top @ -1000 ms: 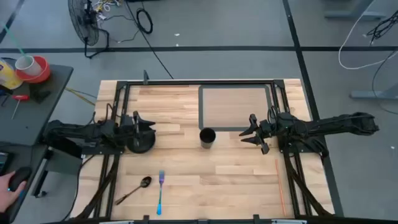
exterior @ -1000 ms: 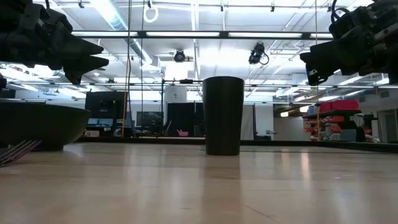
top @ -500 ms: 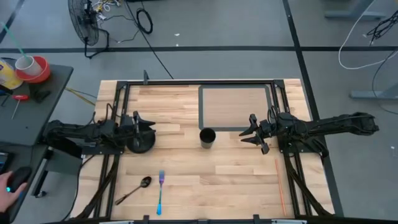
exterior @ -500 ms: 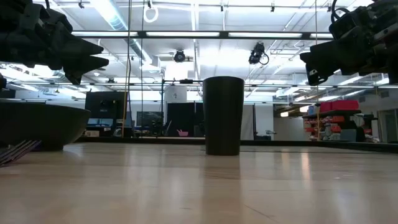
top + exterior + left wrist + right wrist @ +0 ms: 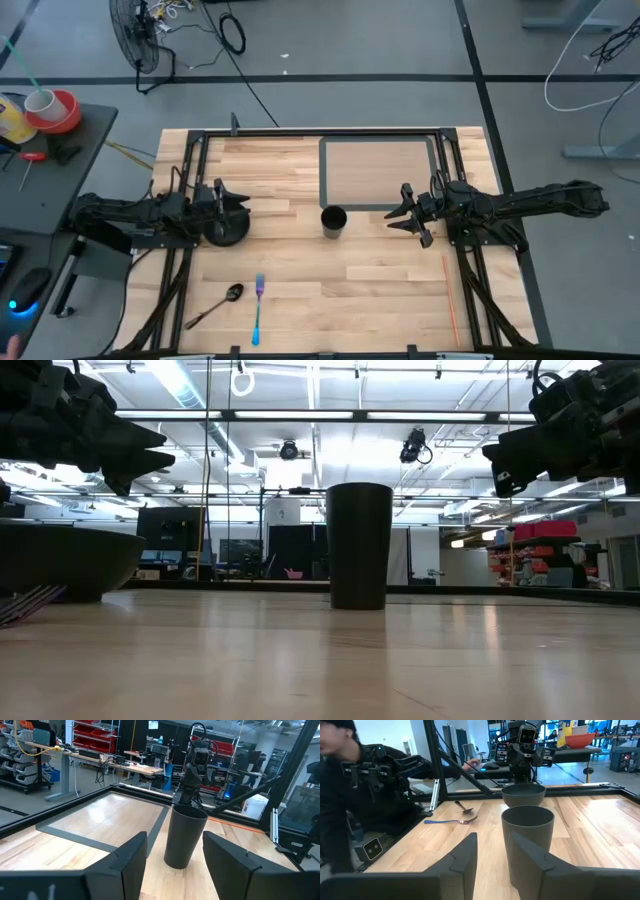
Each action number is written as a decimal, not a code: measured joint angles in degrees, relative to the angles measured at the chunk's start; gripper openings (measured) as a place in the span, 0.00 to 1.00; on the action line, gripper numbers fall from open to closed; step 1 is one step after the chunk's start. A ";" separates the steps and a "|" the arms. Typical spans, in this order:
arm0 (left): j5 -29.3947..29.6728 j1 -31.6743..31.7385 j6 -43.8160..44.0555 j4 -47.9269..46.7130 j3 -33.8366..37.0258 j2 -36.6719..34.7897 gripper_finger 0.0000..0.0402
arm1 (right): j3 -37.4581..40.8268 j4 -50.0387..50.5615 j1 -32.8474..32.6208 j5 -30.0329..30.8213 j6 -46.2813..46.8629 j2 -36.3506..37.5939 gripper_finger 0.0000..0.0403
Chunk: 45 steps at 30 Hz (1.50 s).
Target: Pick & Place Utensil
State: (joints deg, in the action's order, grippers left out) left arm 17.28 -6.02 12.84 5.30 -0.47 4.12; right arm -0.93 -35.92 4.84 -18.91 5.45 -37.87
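A dark cup (image 5: 334, 221) stands upright on the table's middle, also in the low view (image 5: 360, 545). A dark bowl (image 5: 227, 231) sits left of it. A dark spoon (image 5: 217, 305) and a fork with a blue handle (image 5: 258, 309) lie flat near the near edge. My left gripper (image 5: 243, 203) hovers open above the bowl, pointing at the cup (image 5: 185, 837). My right gripper (image 5: 400, 211) is open, raised off the table right of the cup (image 5: 527, 844). The right wrist view shows the bowl (image 5: 523, 796), the fork (image 5: 452, 821) and the spoon (image 5: 464, 808).
A grey mat with a dark frame (image 5: 378, 173) lies at the far side behind the cup. An orange line (image 5: 449, 300) runs along the right part of the table. A person (image 5: 340, 795) stands past the table's near edge in the right wrist view.
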 joint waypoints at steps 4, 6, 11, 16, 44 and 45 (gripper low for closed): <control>0.01 0.01 0.00 0.01 0.01 0.00 0.49 | 0.00 0.00 0.00 0.01 0.01 0.01 0.28; 0.02 0.01 0.00 0.00 0.00 0.00 0.49 | 0.00 0.00 0.00 0.01 -0.01 0.00 0.28; 0.02 0.00 0.02 0.02 0.00 0.00 0.49 | 0.00 0.00 -0.01 -0.01 0.01 0.00 0.28; 0.02 0.02 0.00 0.00 0.00 0.00 0.49 | 0.00 0.01 -0.01 0.01 0.01 0.01 0.28; 0.00 0.00 0.00 0.00 0.00 -0.02 0.49 | 0.00 -15.43 0.09 25.50 -6.27 0.01 0.28; 0.02 0.02 0.00 0.00 0.00 0.00 0.49 | 0.00 -15.43 0.09 24.79 -5.70 0.00 0.28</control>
State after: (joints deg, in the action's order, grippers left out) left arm 17.30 -6.00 12.84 5.30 -0.47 4.12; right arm -0.93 -51.36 4.93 5.88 -0.25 -37.87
